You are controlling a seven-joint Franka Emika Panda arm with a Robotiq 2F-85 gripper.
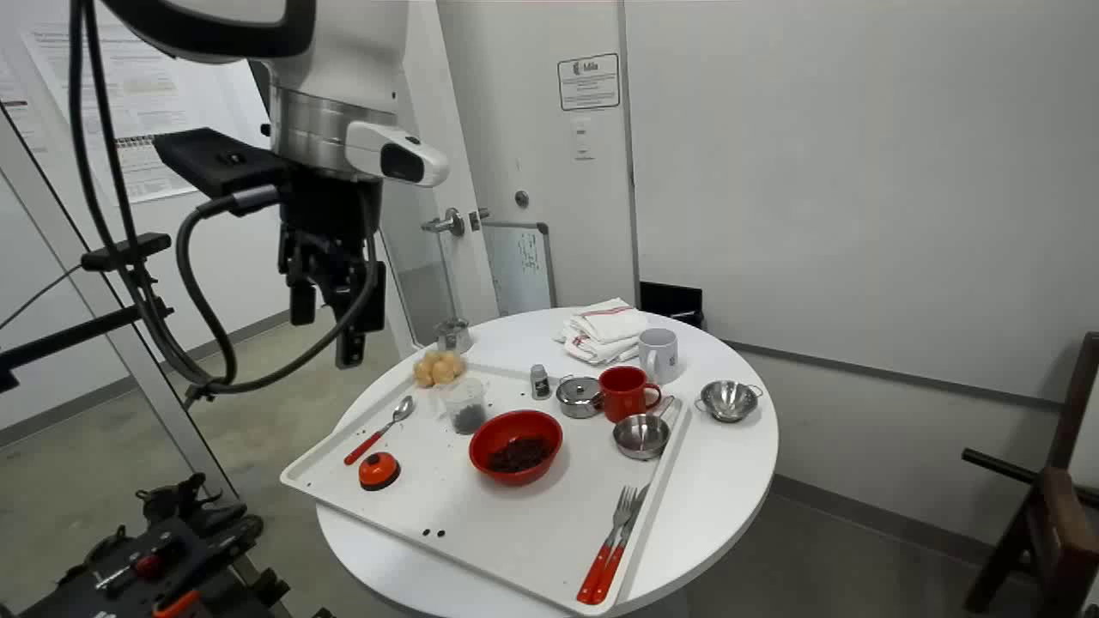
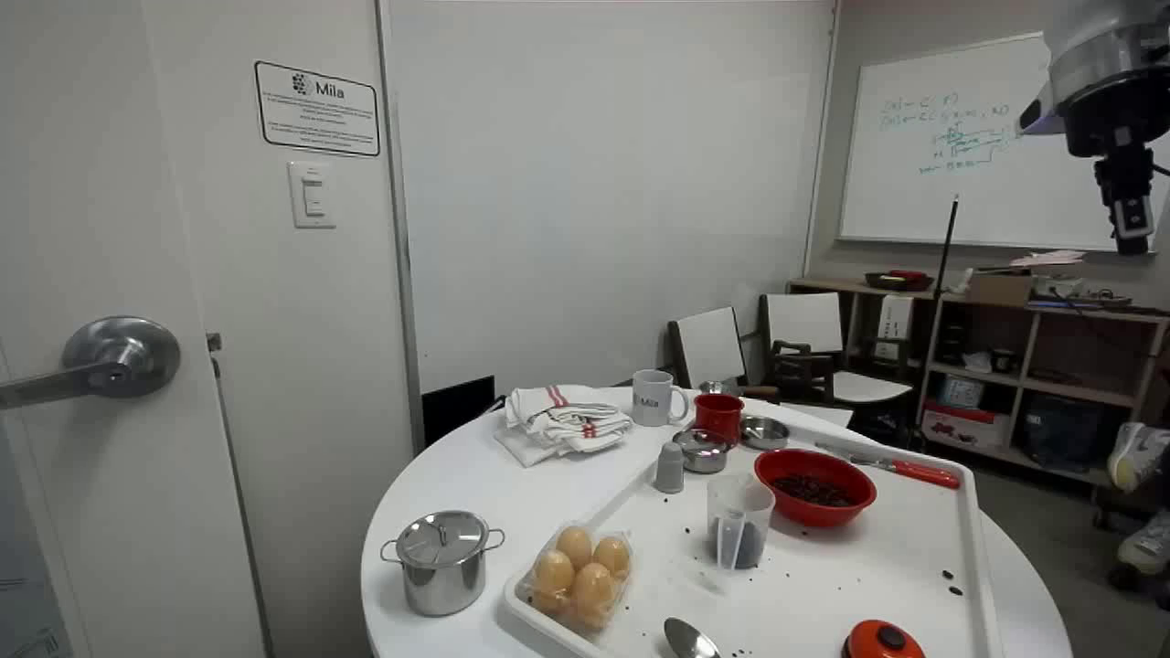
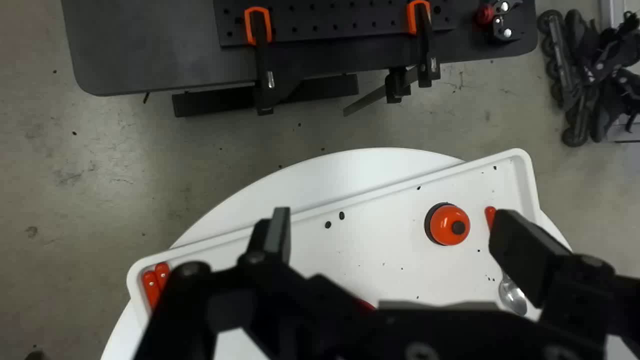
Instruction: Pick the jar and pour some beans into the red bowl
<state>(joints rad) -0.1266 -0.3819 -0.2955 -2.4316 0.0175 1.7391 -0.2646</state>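
The jar [image 1: 464, 395], a clear cup with a handle in an exterior view [image 2: 737, 501], stands upright on the white tray with dark beans [image 1: 469, 419] in its bottom. The red bowl [image 1: 525, 477] stands close beside it, also in an exterior view [image 2: 812, 514], with dark beans [image 1: 519, 455] in it. My gripper [image 1: 335, 330] is open and empty, high above and apart from the table. It also shows in an exterior view [image 2: 1133, 224]. In the wrist view its fingers [image 3: 392, 220] are wide apart. There the jar is hidden and only a sliver of the bowl [image 3: 366, 303] shows.
The white tray [image 1: 481, 532] bears a spoon [image 1: 402, 409], a red-orange dome [image 1: 379, 471], fork and knife [image 1: 614, 549], a shaker [image 1: 540, 382] and egg-like items [image 2: 582, 571]. A red mug [image 1: 624, 393], metal pans [image 1: 642, 436], a white mug [image 1: 658, 354] and towels [image 1: 604, 330] stand farther back.
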